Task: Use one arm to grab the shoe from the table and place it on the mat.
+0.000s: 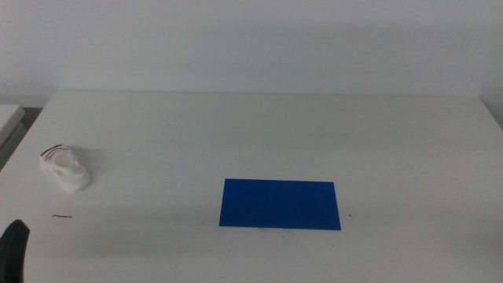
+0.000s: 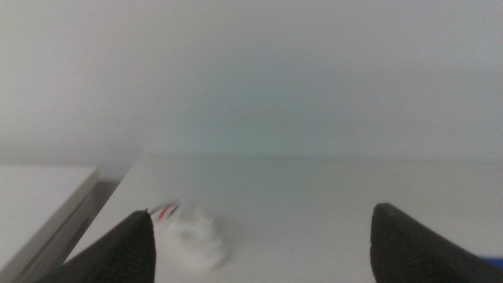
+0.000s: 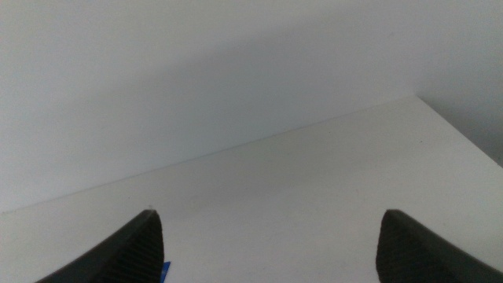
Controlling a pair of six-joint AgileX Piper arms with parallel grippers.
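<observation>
Since the shoe sits on the table well to the left of the mat and a little farther back, with nothing touching it, I judge the task hasn't started: grab, carry and placement are all left. Taking the mat as landmark: it lies flat near the front centre of the table, nothing on it. Left gripper is spread wide and holding nothing; its wrist view shows the shoe just beside one jaw's tip, blurred, and a sliver of blue at the frame edge that I take for the mat. In the middle view I only see a dark tip of that gripper, far to the left of the mat and nearer the camera than the shoe. Right gripper is likewise parted and empty, waiting out of the middle view; its wrist view catches a small blue corner of the mat beside one jaw. Count: one shoe, one mat, one table, two grippers. Left arm looks to me the obvious pick, since it's on the shoe's side of the mat. One small dark mark on the table left of the mat, can't tell what.
</observation>
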